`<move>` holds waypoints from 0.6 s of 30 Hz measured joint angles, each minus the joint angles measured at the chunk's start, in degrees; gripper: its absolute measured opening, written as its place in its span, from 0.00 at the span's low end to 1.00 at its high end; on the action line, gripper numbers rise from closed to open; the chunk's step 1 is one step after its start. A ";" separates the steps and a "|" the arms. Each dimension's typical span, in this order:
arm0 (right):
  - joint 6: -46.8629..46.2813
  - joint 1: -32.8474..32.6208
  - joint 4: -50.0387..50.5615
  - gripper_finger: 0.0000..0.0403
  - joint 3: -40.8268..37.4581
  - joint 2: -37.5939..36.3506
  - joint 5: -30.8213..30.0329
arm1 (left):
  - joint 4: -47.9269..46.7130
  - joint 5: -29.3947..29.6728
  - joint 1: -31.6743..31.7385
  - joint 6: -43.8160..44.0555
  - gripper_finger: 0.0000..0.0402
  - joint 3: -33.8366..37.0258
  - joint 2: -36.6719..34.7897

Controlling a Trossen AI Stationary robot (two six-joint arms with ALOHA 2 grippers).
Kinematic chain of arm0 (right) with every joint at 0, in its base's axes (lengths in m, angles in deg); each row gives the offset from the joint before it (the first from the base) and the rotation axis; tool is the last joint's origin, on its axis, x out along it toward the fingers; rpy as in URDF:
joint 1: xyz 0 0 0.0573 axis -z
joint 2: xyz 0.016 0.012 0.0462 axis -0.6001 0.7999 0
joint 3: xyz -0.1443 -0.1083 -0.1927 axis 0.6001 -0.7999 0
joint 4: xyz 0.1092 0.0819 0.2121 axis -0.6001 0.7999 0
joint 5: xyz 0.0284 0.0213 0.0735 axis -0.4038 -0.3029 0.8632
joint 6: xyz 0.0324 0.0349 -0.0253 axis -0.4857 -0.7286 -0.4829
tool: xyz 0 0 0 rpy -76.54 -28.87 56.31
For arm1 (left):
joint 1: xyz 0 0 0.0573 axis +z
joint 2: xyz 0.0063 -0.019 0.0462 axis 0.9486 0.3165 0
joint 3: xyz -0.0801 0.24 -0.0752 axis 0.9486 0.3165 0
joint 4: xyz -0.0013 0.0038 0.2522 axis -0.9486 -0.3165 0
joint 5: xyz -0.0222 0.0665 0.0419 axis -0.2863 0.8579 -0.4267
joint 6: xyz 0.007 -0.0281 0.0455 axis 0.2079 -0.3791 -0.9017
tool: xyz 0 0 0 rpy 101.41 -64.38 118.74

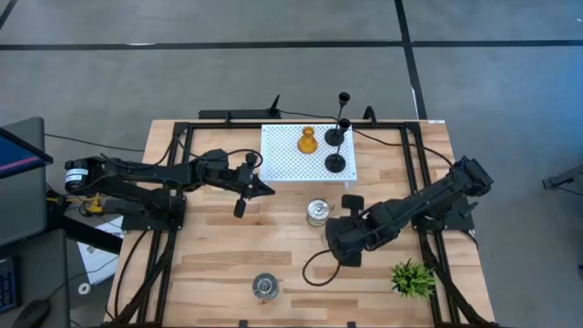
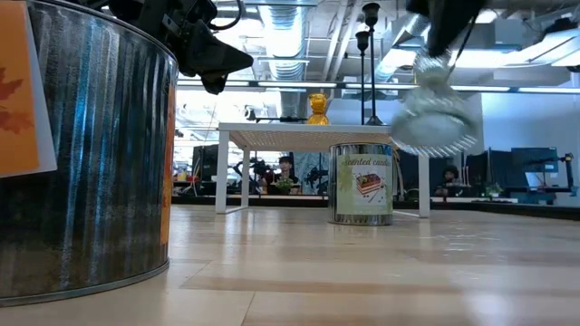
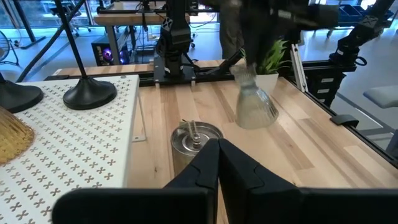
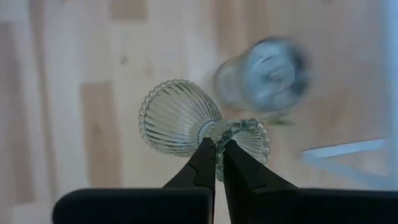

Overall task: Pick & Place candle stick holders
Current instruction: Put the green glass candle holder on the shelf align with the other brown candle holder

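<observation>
My right gripper (image 4: 217, 152) is shut on a clear grey-green ribbed glass holder (image 4: 180, 118), lifted above the table beside a silvery jar-like holder (image 1: 319, 212). The glass holder also shows in the low view (image 2: 435, 113) and in the left wrist view (image 3: 254, 106). My left gripper (image 1: 264, 189) is shut and empty, in the air at the near edge of the white perforated stand (image 1: 282, 164). On the stand rest an amber glass holder (image 1: 307, 139) and two black thin-stemmed holders (image 1: 337, 135) (image 1: 335, 162) on their round bases. A second silvery jar (image 1: 265, 287) stands near the table's near edge. My right gripper pinches the glass holder's beaded rim at its smaller, upper end (image 4: 252, 134). The two fingers point along the holder and come from above, slanting down. The holder hangs tilted, clear of the table.
A spiky green plant (image 1: 413, 278) stands at the near right. In the low view the near jar (image 2: 82, 154) fills the left side. Bare wood lies between the two jars and left of them. A black frame rail (image 1: 273, 114) runs along the far edge.
</observation>
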State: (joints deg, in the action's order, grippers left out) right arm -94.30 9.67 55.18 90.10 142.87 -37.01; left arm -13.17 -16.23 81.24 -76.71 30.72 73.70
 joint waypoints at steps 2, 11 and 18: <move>1.29 0.13 1.03 0.00 2.17 0.00 -3.53 | 0.02 -0.01 0.00 0.00 0.02 0.00 0.00; 15.91 4.47 -1.37 0.00 6.41 -0.07 -14.82 | 0.01 0.01 0.02 0.00 0.02 0.00 0.00; 28.37 11.71 -6.84 0.00 6.57 -0.07 -15.89 | 0.01 0.00 0.01 0.00 0.02 0.00 0.00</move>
State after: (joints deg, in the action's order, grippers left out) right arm -65.93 21.38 48.35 96.67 142.80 -52.90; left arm -13.16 -16.23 81.25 -76.71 30.72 73.70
